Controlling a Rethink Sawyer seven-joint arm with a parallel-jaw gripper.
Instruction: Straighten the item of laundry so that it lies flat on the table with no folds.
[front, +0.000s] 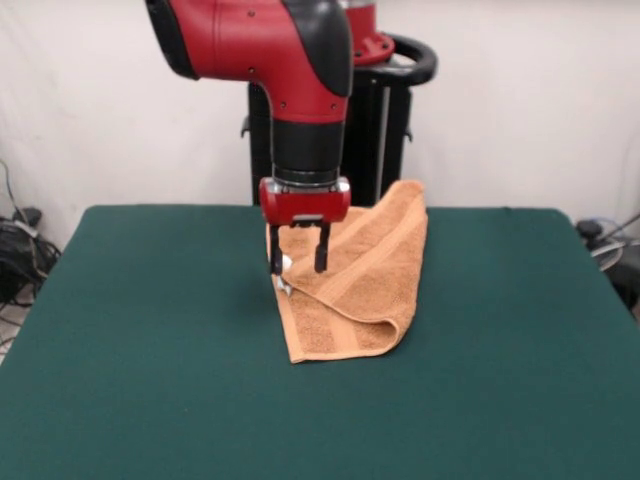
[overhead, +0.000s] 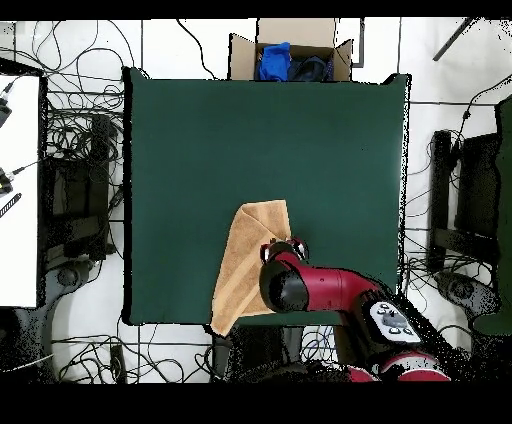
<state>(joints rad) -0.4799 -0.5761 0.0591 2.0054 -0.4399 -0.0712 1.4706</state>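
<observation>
The orange-tan towel (front: 360, 275) lies folded over on itself on the dark green table (front: 150, 340), running from the middle toward the robot's side. Its near end is a rounded fold, and woven bands show along it. A small white tag (front: 286, 264) shows at its left edge. My gripper (front: 298, 262) hangs straight down over that left edge, with its fingers apart on either side of the tag area. I cannot tell whether the tips touch the cloth. In the overhead view the towel (overhead: 245, 265) reaches the table's robot-side edge, and the gripper (overhead: 284, 247) is at its right edge.
The robot's black pedestal (front: 385, 120) stands behind the table's far edge. In the overhead view a cardboard box (overhead: 290, 55) with blue cloth stands beyond the table's far side. Cables lie on the floor all round the table (overhead: 300, 150).
</observation>
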